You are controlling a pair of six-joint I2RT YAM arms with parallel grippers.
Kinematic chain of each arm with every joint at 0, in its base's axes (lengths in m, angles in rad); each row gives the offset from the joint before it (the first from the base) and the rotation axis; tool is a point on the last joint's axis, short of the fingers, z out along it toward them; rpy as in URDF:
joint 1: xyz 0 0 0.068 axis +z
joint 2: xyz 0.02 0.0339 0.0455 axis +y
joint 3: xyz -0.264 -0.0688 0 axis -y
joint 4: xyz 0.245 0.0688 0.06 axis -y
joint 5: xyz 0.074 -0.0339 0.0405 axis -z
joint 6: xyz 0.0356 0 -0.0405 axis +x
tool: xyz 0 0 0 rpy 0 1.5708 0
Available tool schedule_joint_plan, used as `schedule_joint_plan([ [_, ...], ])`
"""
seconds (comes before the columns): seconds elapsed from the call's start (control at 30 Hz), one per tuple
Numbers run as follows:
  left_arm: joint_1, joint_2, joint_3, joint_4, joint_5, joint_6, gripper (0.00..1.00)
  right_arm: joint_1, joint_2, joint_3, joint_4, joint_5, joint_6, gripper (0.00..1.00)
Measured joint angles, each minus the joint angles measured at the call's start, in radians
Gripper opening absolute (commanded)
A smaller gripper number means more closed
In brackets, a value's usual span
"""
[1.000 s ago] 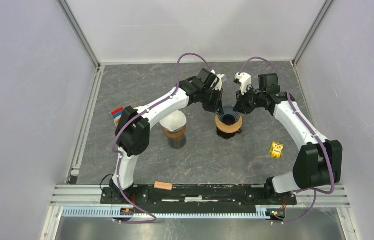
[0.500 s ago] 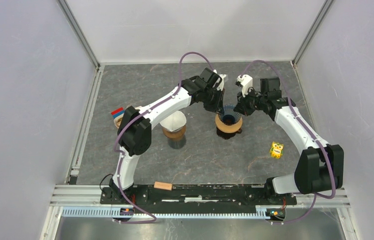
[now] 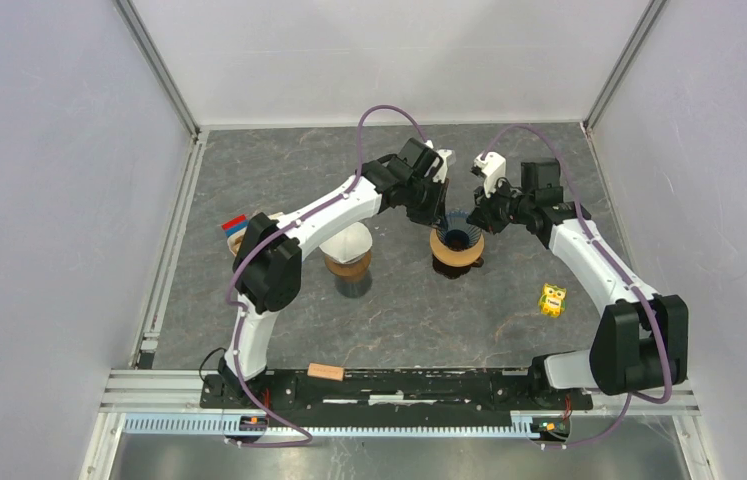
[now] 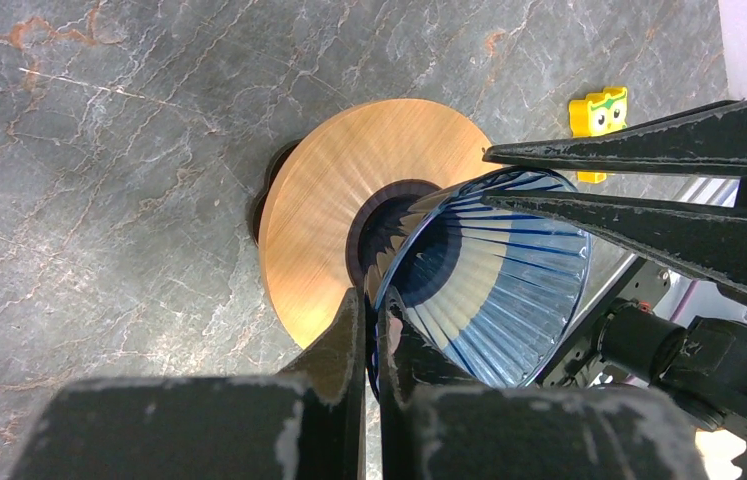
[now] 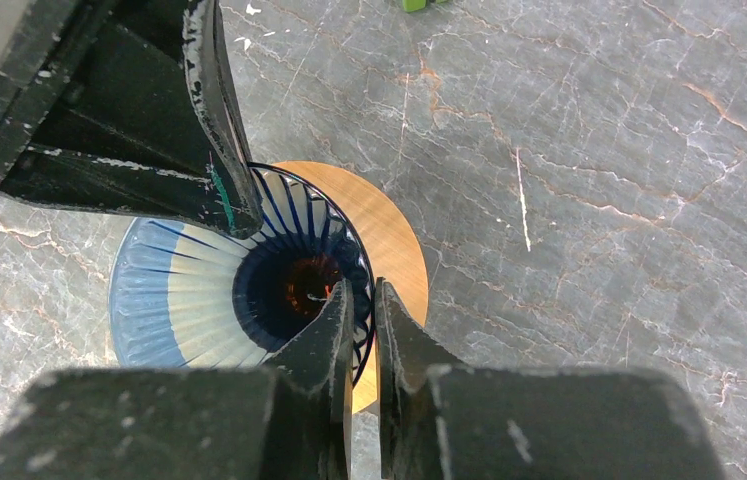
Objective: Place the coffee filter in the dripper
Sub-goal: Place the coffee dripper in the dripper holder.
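The dripper [image 3: 457, 235] is a blue ribbed glass cone seated in a round wooden collar [image 4: 329, 200], standing mid-table. My left gripper [image 3: 438, 215] is shut on its near-left rim, one finger inside the cone and one outside [image 4: 374, 305]. My right gripper [image 3: 477, 215] is shut on the opposite rim in the same way [image 5: 361, 295]. The dripper [image 5: 199, 290] shows a dark hole at its bottom. A white cone, the coffee filter [image 3: 347, 241], sits point-down in a brown holder to the left of the dripper, untouched by either gripper.
A small yellow toy figure [image 3: 552, 299] lies right of the dripper. A red and blue item [image 3: 234, 224] rests at the left beside the left arm. A brown block [image 3: 326, 372] sits on the front rail. White walls enclose the table.
The right arm's wrist and elbow have shifted slightly to the right. Both grippers stay shut on the dripper's rim, and the dripper has not moved.
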Motion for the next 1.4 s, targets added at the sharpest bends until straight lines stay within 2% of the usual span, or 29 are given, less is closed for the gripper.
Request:
schedule_joint_plan([
  [1.27,-0.029,-0.066,-0.13,0.144,-0.08,0.014,0.02,0.024,-0.091,-0.152,0.2,0.053,0.002,0.0],
  [1.4,-0.03,-0.067,-0.132,0.146,-0.085,0.014,0.03,0.025,-0.093,-0.154,0.202,0.055,0.002,0.06],
])
